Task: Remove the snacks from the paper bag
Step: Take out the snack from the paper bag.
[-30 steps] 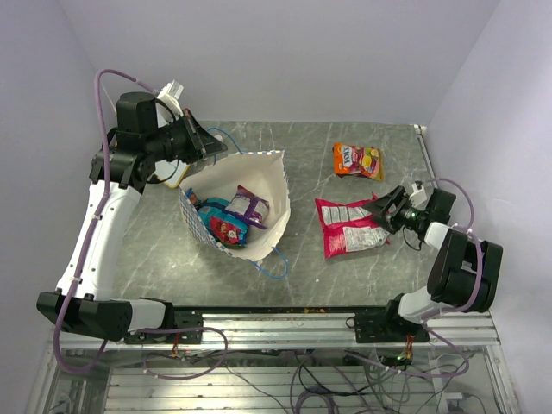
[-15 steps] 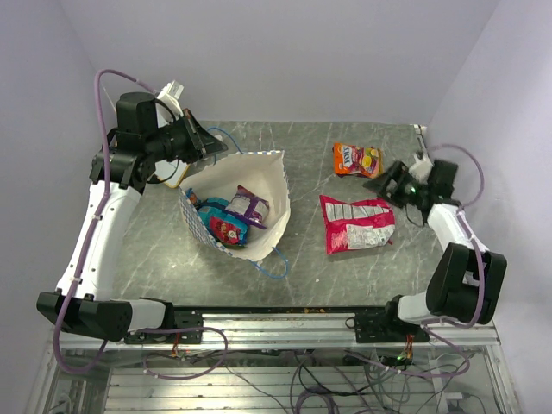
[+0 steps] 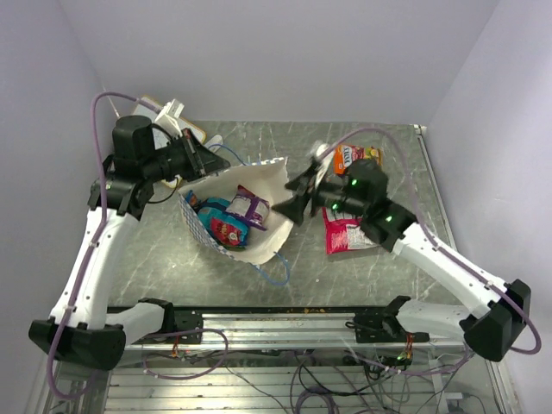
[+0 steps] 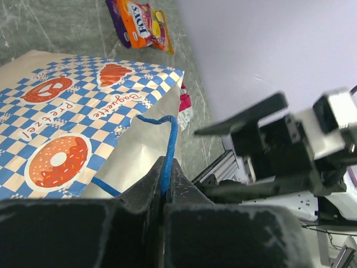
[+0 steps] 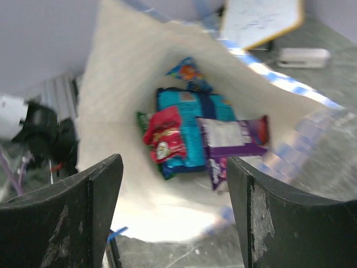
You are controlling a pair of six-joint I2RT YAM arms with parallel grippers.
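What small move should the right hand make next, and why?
Probably ease the right hand into the paper bag toward the purple packet: its jaws stand open at the mouth, the packet lies on top, the left hand grips the bag.

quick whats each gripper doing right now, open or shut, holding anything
Left gripper: shut on the paper bag, pinching its blue cord handle at the rim.
Right gripper: open, holding nothing, pointed at the bag's mouth.

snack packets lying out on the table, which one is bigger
The red-pink packet, on the side nearer the arms' bases; the orange packet farther back is smaller.
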